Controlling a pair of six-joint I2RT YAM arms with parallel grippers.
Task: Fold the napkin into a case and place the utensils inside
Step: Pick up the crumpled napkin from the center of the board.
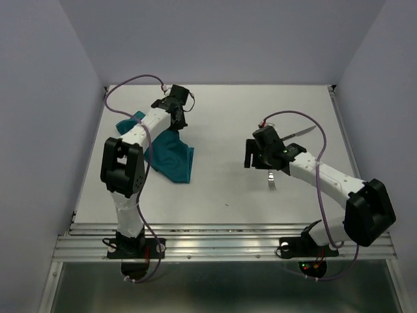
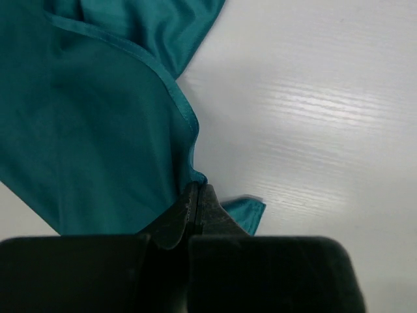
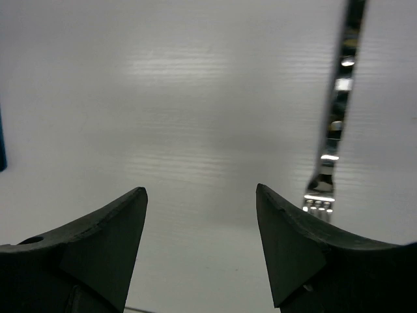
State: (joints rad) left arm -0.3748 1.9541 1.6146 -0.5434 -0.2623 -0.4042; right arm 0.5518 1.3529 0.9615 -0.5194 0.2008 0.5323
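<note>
Left tool (image 2: 197, 195) clamps an edge of the crumpled napkin (image 1: 171, 155) far left on the bench (image 1: 228, 189) while right tool (image 3: 202, 215) gapes beside the fork (image 3: 335, 117); folding looks barely begun, so spreading the cloth flat likely comes next.

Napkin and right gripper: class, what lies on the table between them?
Nothing: only bare table separates the napkin from the open right gripper, as the top view shows.

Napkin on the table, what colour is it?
Plain teal napkin, no pattern; the left wrist view shows it best.
</note>
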